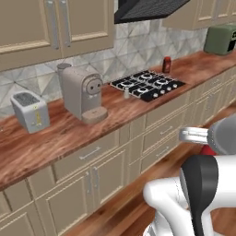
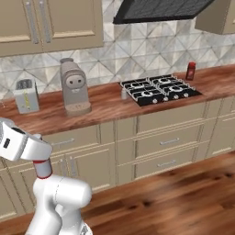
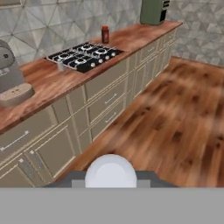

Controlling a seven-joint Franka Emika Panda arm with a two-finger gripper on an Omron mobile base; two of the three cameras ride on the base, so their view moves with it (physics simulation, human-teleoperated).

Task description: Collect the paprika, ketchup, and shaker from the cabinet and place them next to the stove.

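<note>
The black stove (image 1: 148, 85) (image 2: 159, 90) (image 3: 84, 56) is set into the wooden counter. The pale shaker (image 1: 126, 93) (image 2: 123, 94) (image 3: 61, 66) stands on the counter at the stove's left edge. On the stove's far right stands the paprika (image 1: 167, 64) (image 2: 191, 71) (image 3: 105, 34). My gripper (image 1: 206, 148) (image 2: 41, 166) hangs low over the floor, well short of the counter, shut and empty. In the hand view a pale round shape sits between the finger tips. Cabinets are in view.
A grey coffee machine (image 1: 84, 93) (image 2: 73, 86) and a white toaster (image 1: 30, 111) (image 2: 26, 95) stand left of the stove. A green appliance (image 1: 221, 39) (image 3: 153, 11) is at the counter's far right. A range hood (image 2: 156, 10) hangs above. Wooden floor (image 3: 175, 113) lies in front.
</note>
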